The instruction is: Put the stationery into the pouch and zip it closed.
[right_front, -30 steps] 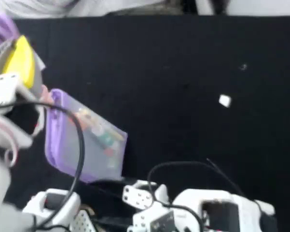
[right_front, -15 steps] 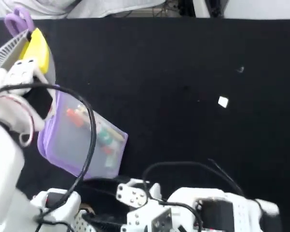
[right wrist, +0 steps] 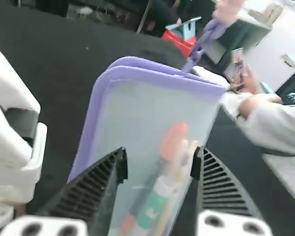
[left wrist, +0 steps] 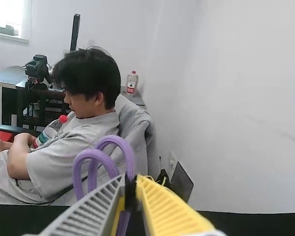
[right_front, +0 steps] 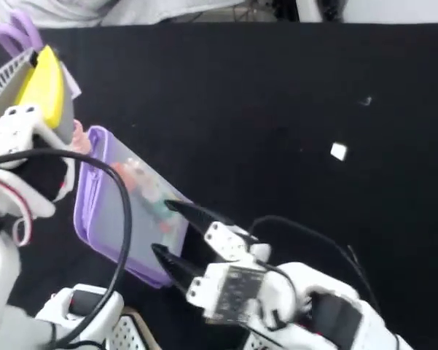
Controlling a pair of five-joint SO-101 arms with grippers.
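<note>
Purple trim is seen round the clear pouch, which is found hanging at about 8 o'clock over the black table in the high view. Its length is run from 11 o'clock down toward 5 o'clock. Pens are seen through the clear side, bunched toward the 3 o'clock edge of the pouch. In the right wrist view an orange-capped one can be made out among them. Whether the zip is drawn shut cannot be told.

At 10 o'clock high above the table the left gripper is held, just beyond the pouch's upper corner. Its yellow finger and its grey ribbed finger are pressed together on a purple loop. In the left wrist view the loop is seen rising out from between the two fingers of that gripper.

At 6 o'clock the right gripper is set against the lower end of the pouch. Its two black fingers are held part open, both in front of the same face of the pouch. The same is shown in the right wrist view, where the pouch is seen behind the parted fingers of the gripper. Whether they touch the plastic cannot be told.

A small white scrap is left well apart at 3 o'clock.
</note>
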